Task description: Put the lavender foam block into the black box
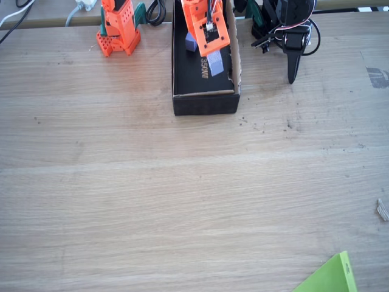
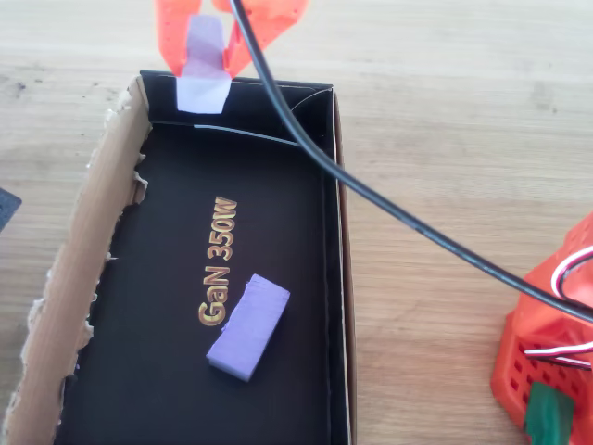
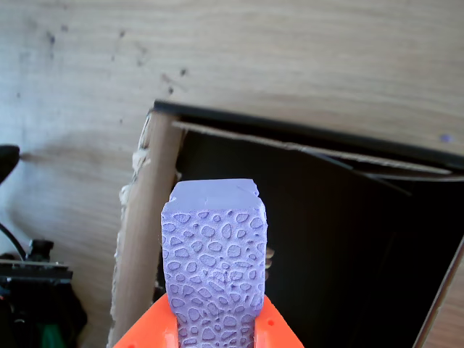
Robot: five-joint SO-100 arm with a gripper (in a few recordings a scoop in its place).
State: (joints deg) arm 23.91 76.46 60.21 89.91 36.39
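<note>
Lavender foam block [image 3: 214,264] sits clamped upright in my orange hand [image 2: 206,56], poised at the black box [image 2: 315,120]'s 12 o'clock rim in the overhead view; a second lavender block [image 2: 248,325] lies on the box floor toward 6 o'clock, beside the gold lettering [image 2: 218,262]; I judge the release should come past the rim, clear of the black cable [image 2: 389,209], above the wooden counter [image 2: 463,93].
</note>
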